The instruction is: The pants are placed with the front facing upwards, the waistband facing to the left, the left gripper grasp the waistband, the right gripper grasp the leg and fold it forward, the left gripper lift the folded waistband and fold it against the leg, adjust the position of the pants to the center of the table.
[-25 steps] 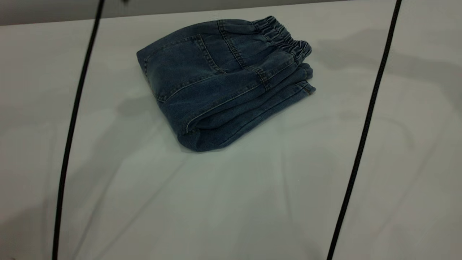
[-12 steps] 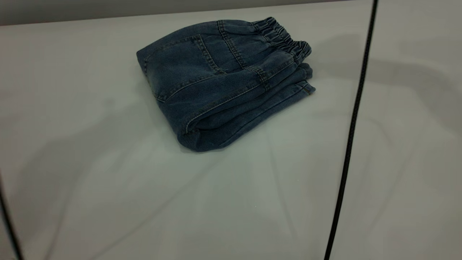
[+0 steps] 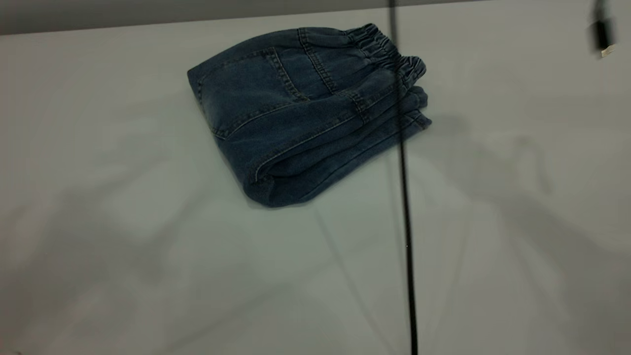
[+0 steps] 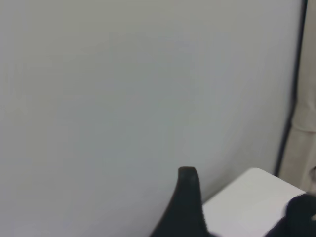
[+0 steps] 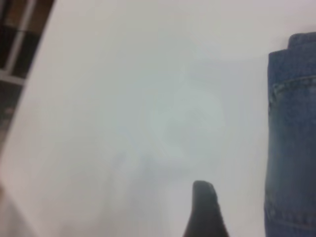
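The pants lie folded in a compact denim bundle on the far middle of the table, pocket side up. The gathered waistband is on top at the bundle's right end, with the leg layers stacked under it. Neither gripper touches the cloth. My left gripper hangs open over bare table with nothing between its fingers. In the right wrist view, my right gripper is open beside an edge of the pants, and only one black finger shows.
A thin black cable hangs down in front of the camera and crosses the right end of the pants. A blurred black part sits at the upper right. A white corner and a dark upright post show past the left gripper.
The left cable has swung out of view. The right cable has moved left and now crosses the pants. A black part has come in at the upper right. The pants lie unmoved.
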Action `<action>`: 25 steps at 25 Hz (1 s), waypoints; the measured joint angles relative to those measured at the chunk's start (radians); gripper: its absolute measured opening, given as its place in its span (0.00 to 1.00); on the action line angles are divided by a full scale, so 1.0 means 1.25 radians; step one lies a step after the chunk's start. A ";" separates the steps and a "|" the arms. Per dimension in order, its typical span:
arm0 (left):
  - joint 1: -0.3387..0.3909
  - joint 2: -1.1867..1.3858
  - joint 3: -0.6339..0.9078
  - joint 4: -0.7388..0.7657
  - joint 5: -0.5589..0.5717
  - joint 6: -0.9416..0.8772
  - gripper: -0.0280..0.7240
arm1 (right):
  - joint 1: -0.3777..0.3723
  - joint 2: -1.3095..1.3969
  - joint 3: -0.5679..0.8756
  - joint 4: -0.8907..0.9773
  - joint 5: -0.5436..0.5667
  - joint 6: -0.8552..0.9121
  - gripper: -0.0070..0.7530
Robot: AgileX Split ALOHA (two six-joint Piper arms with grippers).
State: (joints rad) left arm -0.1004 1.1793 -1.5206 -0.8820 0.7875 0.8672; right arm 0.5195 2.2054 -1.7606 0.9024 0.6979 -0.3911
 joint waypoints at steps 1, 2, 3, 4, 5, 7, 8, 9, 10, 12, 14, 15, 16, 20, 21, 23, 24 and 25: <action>0.000 0.002 0.000 -0.001 0.018 -0.010 0.82 | 0.022 0.020 -0.018 -0.034 -0.016 0.031 0.57; -0.001 0.010 0.001 -0.001 0.034 -0.014 0.82 | 0.039 0.037 -0.037 -0.083 -0.029 0.072 0.57; -0.001 0.015 0.002 0.000 0.046 -0.014 0.82 | 0.056 0.058 -0.066 -0.149 -0.034 0.126 0.57; -0.001 0.020 0.002 0.001 0.045 -0.014 0.82 | 0.069 0.076 -0.088 -0.200 -0.032 0.165 0.57; -0.001 0.021 0.002 -0.001 0.038 -0.014 0.82 | 0.084 0.101 -0.114 -0.263 -0.025 0.214 0.57; -0.001 0.021 0.002 -0.007 0.038 -0.014 0.82 | 0.097 0.134 -0.166 -0.374 0.004 0.307 0.57; -0.001 0.020 0.002 -0.009 0.039 -0.014 0.82 | 0.097 0.150 -0.186 -0.425 0.033 0.356 0.57; -0.001 0.020 0.002 -0.009 0.040 -0.014 0.82 | 0.097 0.162 -0.208 -0.475 0.061 0.400 0.57; -0.001 0.020 0.002 -0.009 0.040 -0.014 0.82 | 0.096 0.175 -0.226 -0.518 0.094 0.436 0.57; -0.001 0.020 0.002 -0.009 0.039 -0.014 0.82 | 0.095 0.194 -0.249 -0.572 0.134 0.480 0.57; -0.001 0.020 0.002 -0.011 0.039 -0.014 0.82 | 0.095 0.205 -0.251 -0.619 0.152 0.507 0.57; -0.001 0.020 0.002 -0.012 0.037 -0.014 0.82 | 0.095 0.207 -0.251 -0.644 0.164 0.509 0.57; -0.001 0.020 0.002 -0.012 0.037 -0.014 0.82 | 0.095 0.208 -0.251 -0.668 0.177 0.510 0.57; -0.001 0.020 0.002 -0.012 0.037 -0.014 0.82 | 0.095 0.215 -0.251 -0.746 0.160 0.436 0.57; -0.001 0.020 0.002 -0.012 0.037 -0.014 0.81 | 0.095 0.221 -0.251 -0.759 0.156 0.395 0.57; -0.001 0.020 0.002 -0.012 0.037 -0.014 0.81 | 0.095 0.239 -0.251 -0.770 0.167 0.349 0.57; -0.001 0.020 0.002 -0.012 0.037 -0.014 0.81 | 0.095 0.247 -0.251 -0.769 0.169 0.331 0.57; -0.001 0.020 0.002 -0.012 0.038 -0.014 0.81 | 0.095 0.256 -0.251 -0.769 0.168 0.318 0.57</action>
State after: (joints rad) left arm -0.1015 1.2048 -1.5186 -0.8969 0.8352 0.8494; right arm 0.6383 2.5256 -2.0741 -0.0593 0.9085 0.0069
